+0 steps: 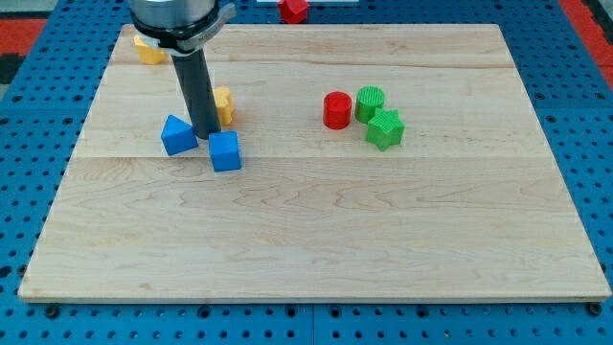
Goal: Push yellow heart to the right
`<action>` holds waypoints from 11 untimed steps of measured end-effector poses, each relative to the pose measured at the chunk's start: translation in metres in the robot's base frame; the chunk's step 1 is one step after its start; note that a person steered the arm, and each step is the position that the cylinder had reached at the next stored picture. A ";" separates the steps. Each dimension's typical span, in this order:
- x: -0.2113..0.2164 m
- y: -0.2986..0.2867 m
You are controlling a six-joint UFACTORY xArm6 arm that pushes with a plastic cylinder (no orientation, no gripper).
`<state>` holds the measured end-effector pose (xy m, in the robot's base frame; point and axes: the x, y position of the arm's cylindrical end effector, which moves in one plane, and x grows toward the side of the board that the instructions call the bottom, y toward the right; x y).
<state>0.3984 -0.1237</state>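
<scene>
Starting at the view's left: a yellow block, shape hard to make out, sits at the top-left corner of the pale wooden board, partly behind the arm. Next, a blue block with a peaked top, and right beside it my tip comes down, planted between that block and the blue cube just below and to the right. There's no pincer on this arm to spread or pinch, only the plain dark rod. And there's the target: the small yellow heart, peeking out on the rod's right side, just above the tip and half hidden by the rod, so I can't say whether they touch. Risk, as I judge it: the tip sits a shade low, closer to the blue cube, so a straight shove right could catch that cube or clip the heart's lower edge and spin it upward. Further right, well apart, wait a red cylinder, a green cylinder and a green star, clustered in the heart's likely path; overshoot and it ploughs in. A red block lies off the board at the top.
</scene>
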 end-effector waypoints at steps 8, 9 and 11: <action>-0.131 0.080; -0.151 0.105; -0.137 0.090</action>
